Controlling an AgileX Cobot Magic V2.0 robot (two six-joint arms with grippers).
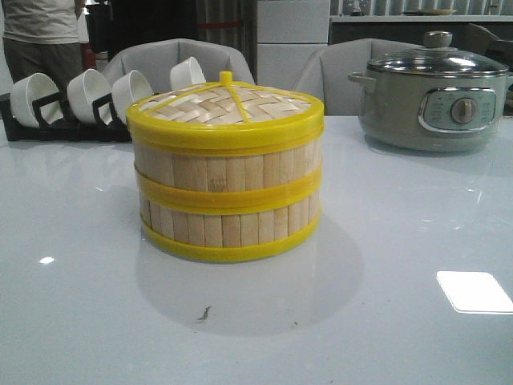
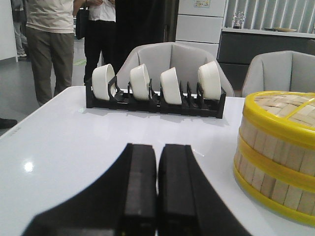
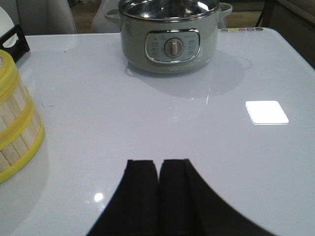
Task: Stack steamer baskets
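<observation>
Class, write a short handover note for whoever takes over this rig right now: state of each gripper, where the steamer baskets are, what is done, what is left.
Left gripper: jaws shut, empty, low over the white table, left of the stack.
Right gripper: jaws shut, empty, right of the stack.
The two round bamboo-slat steamer baskets with yellow rims sit stacked at table centre: upper basket on lower basket, woven bamboo lid with yellow rim on top.
Done: stacking looks complete.
Left: apparently nothing; check the rims are aligned.

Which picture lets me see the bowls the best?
The left wrist view: all four white bowls stand in their black rack, whole and unblocked. The front view shows them smaller and farther off, one partly behind the steamer baskets. The right wrist view catches only a sliver at its edge.
</observation>
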